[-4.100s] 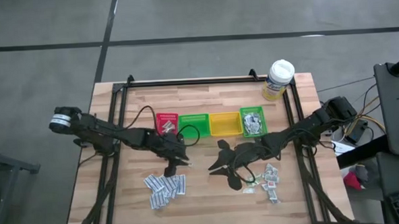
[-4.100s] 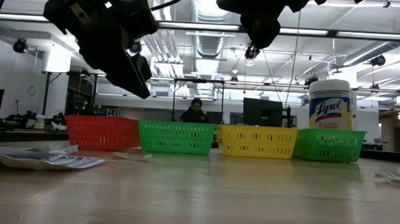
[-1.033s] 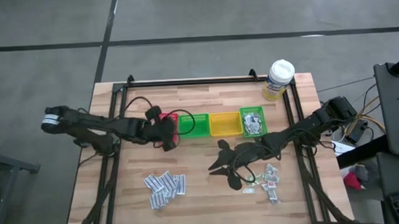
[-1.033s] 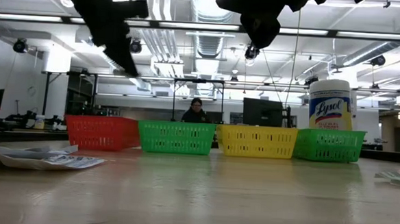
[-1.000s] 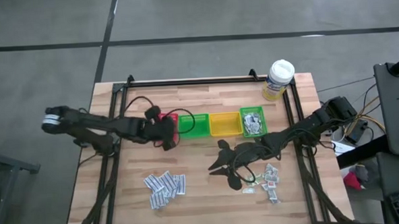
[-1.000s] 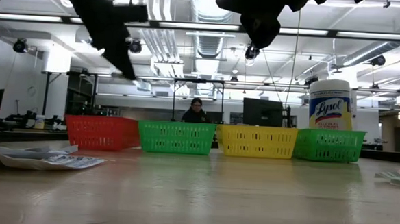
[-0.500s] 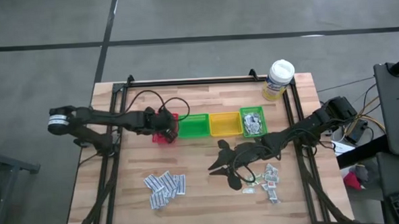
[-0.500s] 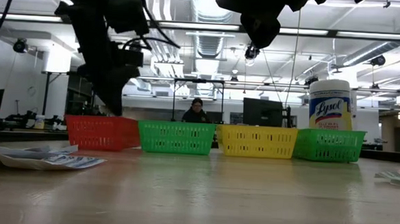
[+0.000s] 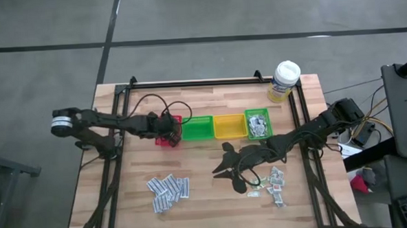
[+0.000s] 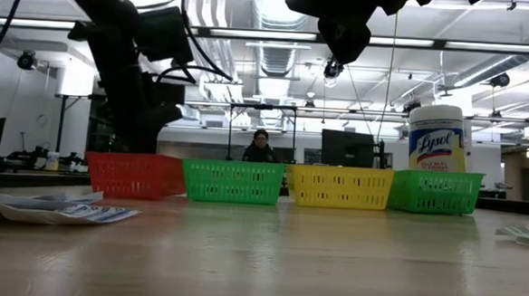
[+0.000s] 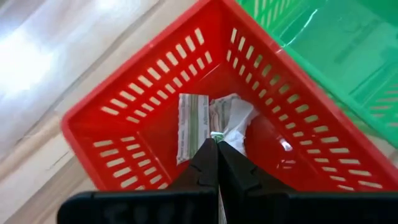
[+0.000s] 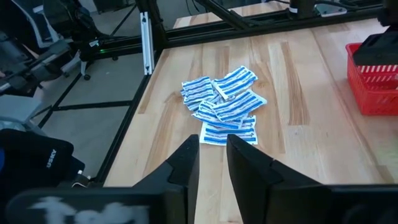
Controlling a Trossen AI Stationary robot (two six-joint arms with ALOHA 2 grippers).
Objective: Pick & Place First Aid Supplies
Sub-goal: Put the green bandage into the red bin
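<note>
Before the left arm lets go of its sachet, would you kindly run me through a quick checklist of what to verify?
1. Left gripper above the red bin: ok.
2. Its fingers shut on a sachet: ok.
3. Sachet hangs inside the bin walls: ok.
4. Sachet clear of the packets already in the bin: cannot tell.
5. Right gripper waits away, mid-table: ok.
6. White-blue pile left to sort: ok.

Robot arms: 2 | plastic bins in a row: 4 – red bin (image 9: 170, 129) 1, green bins (image 9: 197, 127) 2, yellow bin (image 9: 228, 126) 1 | wipes tub (image 9: 283, 81): 1, at 1 o'clock | sachet piles on table: 2 – white-blue pile (image 9: 168, 191) at 7 o'clock, mixed pile (image 9: 275, 182) at 5 o'clock
</note>
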